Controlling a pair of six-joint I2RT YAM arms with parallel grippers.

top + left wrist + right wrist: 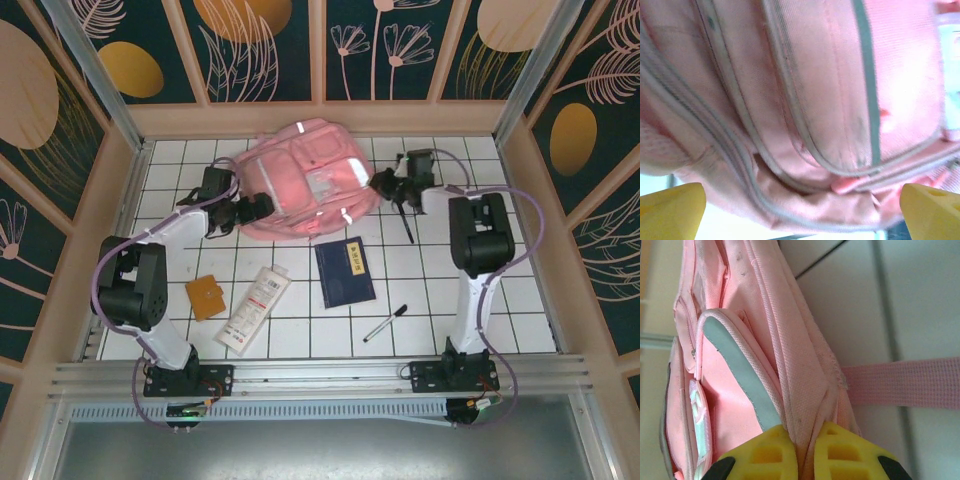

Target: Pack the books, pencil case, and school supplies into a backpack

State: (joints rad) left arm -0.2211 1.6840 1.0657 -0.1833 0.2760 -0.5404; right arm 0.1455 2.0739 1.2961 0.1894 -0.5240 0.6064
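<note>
While the backpack (305, 180) lies flat at the worktop's (500, 300) far middle: nothing is packed yet.
Right pincer (808, 452): clenched on a fold of the bag's side seam, beside a strap (905, 382).
Left pincer (800, 207): spread wide, empty, flanking the zip line (725, 140) on the opposite edge.
Step, as I judge: opening the bag.
Advice: hold the right pinch firm, close the left beside the zip, pull apart.
Book (344, 271), pencil case (254, 307), pen (385, 323): waiting nearer the arms.
</note>
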